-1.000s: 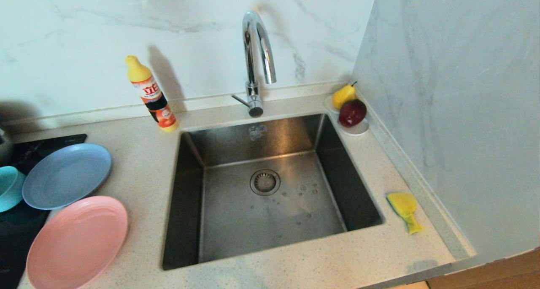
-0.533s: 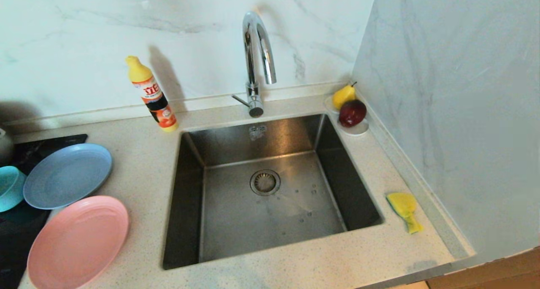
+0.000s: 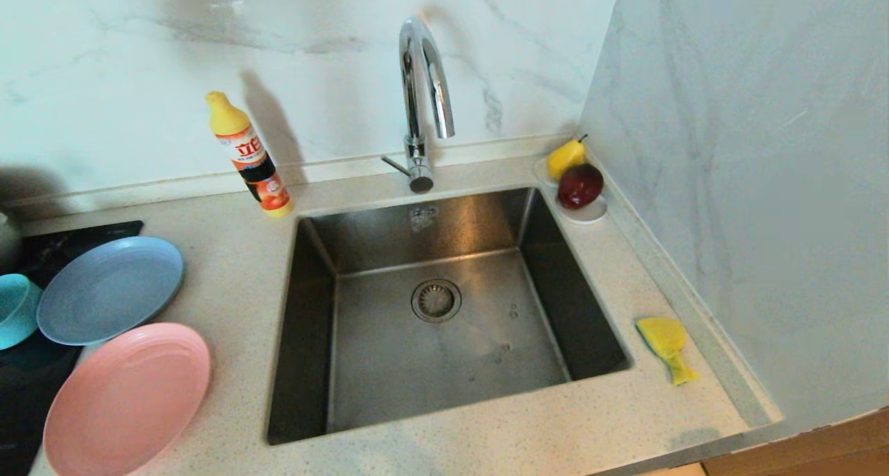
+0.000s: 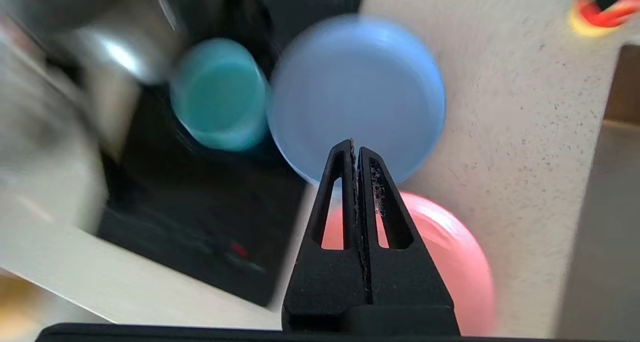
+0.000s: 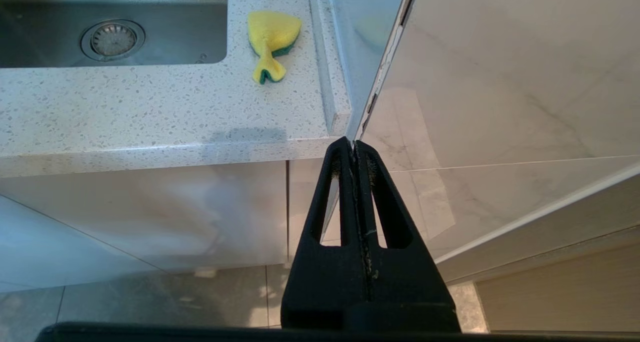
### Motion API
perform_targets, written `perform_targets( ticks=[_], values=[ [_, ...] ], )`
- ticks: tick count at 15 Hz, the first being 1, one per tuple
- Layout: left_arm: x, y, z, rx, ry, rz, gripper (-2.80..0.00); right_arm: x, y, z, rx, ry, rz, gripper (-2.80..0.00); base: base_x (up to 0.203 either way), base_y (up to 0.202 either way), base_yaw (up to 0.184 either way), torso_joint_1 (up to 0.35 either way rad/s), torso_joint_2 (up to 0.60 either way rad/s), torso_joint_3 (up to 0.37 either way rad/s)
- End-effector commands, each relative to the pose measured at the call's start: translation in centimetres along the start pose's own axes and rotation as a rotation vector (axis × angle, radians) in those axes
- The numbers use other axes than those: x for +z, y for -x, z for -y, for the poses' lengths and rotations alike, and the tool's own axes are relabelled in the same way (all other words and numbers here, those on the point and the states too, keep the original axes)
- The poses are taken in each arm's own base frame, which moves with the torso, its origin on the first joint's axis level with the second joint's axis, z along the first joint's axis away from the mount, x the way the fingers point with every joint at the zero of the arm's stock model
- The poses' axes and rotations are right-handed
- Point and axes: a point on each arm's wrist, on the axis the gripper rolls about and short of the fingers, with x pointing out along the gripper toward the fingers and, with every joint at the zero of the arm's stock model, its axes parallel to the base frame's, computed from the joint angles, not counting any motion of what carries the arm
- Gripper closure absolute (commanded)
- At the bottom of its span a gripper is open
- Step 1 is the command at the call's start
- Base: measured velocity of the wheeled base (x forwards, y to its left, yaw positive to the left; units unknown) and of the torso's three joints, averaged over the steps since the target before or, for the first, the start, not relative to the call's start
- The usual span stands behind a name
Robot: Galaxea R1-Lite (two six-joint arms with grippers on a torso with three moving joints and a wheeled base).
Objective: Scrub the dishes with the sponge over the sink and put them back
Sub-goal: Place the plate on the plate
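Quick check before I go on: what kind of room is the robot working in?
Most likely a home kitchen counter. A stainless steel sink with a curved faucet is set into a speckled worktop, a dish soap bottle stands by the marble-look backsplash, and plates lie beside a black stovetop.

bright even light, soft shadows, left wrist view motion-blurred

Head view: neither of my arms in frame. Teal bowl cut by the left edge, pink plate clipped at the bottom, black stovetop mostly out of frame. A metal pot shows only as a sliver at the left edge. Left wrist view is motion-blurred: grey-blue plate smeared, and my left tool hides part of the pink plate. Bottle label unreadable.
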Motion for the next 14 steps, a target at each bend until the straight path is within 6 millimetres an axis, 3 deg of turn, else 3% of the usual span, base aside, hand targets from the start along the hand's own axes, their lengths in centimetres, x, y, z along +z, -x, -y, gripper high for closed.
perform_targets(
  ticks=[1, 5, 8, 9, 14],
  values=[
    [-1.1, -4.2, -2.4, -0.033, 0.189, -0.128, 0.0, 0.0, 0.0, 0.0, 0.001, 0.001, 0.0, 0.0, 0.0, 0.0, 0.0, 0.0, 0.0, 0.0],
    [-3.7, -8.4, -5.7, 0.022, 0.422, -0.297, 0.0, 0.0, 0.0, 0.0, 0.001, 0.001, 0.0, 0.0, 0.0, 0.0, 0.0, 0.0, 0.0, 0.0],
    [-5.6, -9.6, -7.2, 0.051, 0.479, -0.363, 0.0, 0.0, 0.0, 0.0, 0.001, 0.001, 0.0, 0.0, 0.0, 0.0, 0.0, 0.0, 0.0, 0.0],
    [-5.8, -9.8, -7.4, 0.055, 0.493, -0.375, -2.8, 0.0, 0.0, 0.0, 0.001, 0.001, 0.0, 0.0, 0.0, 0.0, 0.0, 0.0, 0.0, 0.0],
    [-7.4, -11.2, -8.4, 0.06, 0.623, -0.437, -2.8, 0.0, 0.0, 0.0, 0.001, 0.001, 0.0, 0.0, 0.0, 0.0, 0.0, 0.0, 0.0, 0.0]
  ],
)
